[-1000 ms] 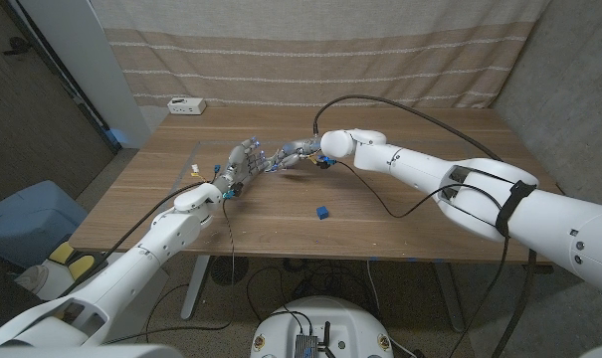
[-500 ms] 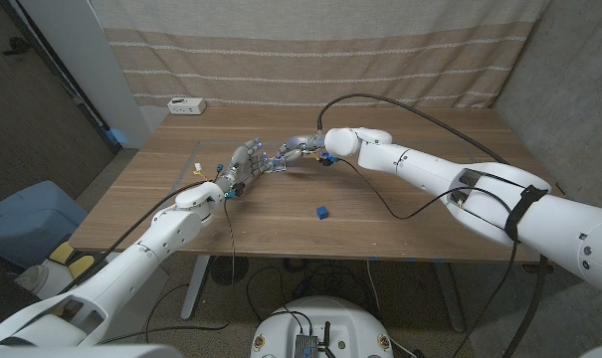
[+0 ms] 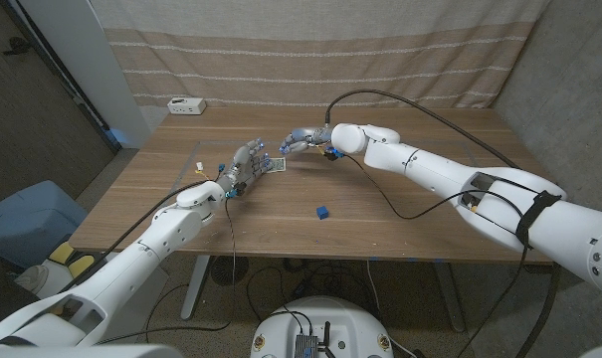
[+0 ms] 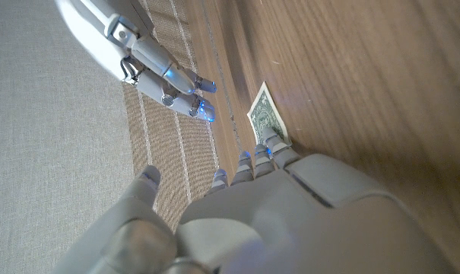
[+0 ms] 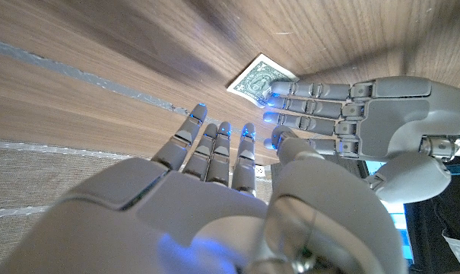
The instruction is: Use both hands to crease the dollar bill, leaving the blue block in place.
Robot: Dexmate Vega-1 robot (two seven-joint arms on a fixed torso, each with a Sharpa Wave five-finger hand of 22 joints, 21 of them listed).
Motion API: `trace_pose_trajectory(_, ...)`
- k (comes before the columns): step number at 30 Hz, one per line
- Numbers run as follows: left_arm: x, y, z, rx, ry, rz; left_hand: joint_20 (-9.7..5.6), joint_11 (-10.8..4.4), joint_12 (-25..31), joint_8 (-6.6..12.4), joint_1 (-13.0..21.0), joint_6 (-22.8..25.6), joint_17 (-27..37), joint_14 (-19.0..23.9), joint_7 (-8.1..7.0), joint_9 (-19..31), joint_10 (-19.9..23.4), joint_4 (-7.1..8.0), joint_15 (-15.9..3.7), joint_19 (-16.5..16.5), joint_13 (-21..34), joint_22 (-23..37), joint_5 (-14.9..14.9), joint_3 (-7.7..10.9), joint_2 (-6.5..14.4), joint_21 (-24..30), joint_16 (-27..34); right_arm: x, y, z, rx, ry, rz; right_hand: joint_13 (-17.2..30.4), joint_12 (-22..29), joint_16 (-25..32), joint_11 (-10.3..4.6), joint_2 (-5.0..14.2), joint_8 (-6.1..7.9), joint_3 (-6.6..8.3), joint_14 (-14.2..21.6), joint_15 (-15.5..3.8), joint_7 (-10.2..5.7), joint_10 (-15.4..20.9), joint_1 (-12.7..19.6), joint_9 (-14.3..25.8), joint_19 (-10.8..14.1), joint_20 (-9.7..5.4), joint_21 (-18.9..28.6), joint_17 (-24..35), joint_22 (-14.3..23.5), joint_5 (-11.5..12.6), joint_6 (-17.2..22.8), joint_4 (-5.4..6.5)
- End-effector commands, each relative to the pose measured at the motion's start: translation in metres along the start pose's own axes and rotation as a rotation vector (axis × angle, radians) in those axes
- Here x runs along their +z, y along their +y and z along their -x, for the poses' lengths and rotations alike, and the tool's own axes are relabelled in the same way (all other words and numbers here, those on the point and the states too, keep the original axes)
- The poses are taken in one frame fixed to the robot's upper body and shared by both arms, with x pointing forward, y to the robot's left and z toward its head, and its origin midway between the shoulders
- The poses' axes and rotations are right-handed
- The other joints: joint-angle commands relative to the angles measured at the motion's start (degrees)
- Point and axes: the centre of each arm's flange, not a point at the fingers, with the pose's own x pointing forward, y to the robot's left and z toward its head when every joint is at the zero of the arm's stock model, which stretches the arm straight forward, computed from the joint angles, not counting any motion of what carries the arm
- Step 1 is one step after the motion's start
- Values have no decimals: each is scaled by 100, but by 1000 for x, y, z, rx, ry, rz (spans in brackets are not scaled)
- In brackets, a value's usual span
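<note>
Dollar bill, green paper, lies flat on the wooden tabletop under the left hand's spread fingertips, right hand open above, small blue block well apart.

The bill is showing green print on pale paper. The block is showing blue. The table is showing brown wood grain. Both hands, left and right, are showing grey, with fingers glowing blue at the tips. The curtain is showing beige with pale stripes.
</note>
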Motion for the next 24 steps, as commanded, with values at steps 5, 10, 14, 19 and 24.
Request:
trace_pose_trajectory(5, -2, -2, 3, 4, 4, 5, 23, 5, 26, 16, -75, -87, 6, -47, -8, -6, -40, 18, 25, -23, 14, 16, 38, -29, 0, -28, 17, 3, -2, 2, -4, -4, 16, 11, 7, 52, 7, -2, 4, 11, 73, -6, 6, 56, 69, 12, 9, 14, -37, 12, 16, -7, 40, 7)
trace_pose_trajectory(10, -3, -2, 4, 4, 6, 7, 20, 7, 32, 20, -75, -85, 6, -48, -1, -8, -41, 23, 26, -18, 14, 16, 40, -34, 1, -26, 21, 6, 2, -2, 17, -11, 25, 10, 6, 52, -3, -3, 4, 11, 75, -3, 6, 57, 73, 12, 13, 10, -46, 11, 16, -6, 40, 5)
trace_pose_trajectory(14, -4, -2, 4, 4, 6, 7, 22, 6, 35, 24, -75, -83, 5, -54, -1, -8, -44, 26, 23, -21, 13, 17, 41, -37, 1, -27, 22, 8, 5, -4, 30, -15, 32, 10, 8, 53, 5, -3, 3, 11, 78, 0, 4, 63, 76, 12, 16, 10, -52, 11, 16, -6, 41, 4)
trace_pose_trajectory(19, -4, -2, 4, 6, 4, 10, 22, 1, 40, 27, -74, -82, 5, -54, -1, -9, -45, 30, 27, -17, 13, 17, 42, -42, 1, -25, 26, 10, 8, -8, 45, -21, 37, 10, 6, 51, 0, -2, 2, 12, 73, -2, 1, 61, 78, 12, 20, 12, -58, 11, 16, -6, 40, 4)
trace_pose_trajectory(24, -3, -2, 4, 6, 7, 10, 20, 0, 43, 30, -73, -80, 5, -56, -1, -10, -48, 33, 31, -22, 13, 18, 44, -46, 2, -27, 28, 11, 10, -11, 60, -27, 40, 10, 11, 51, 10, -2, 3, 12, 77, 2, 3, 78, 81, 12, 25, 9, -67, 10, 16, -6, 42, 2)
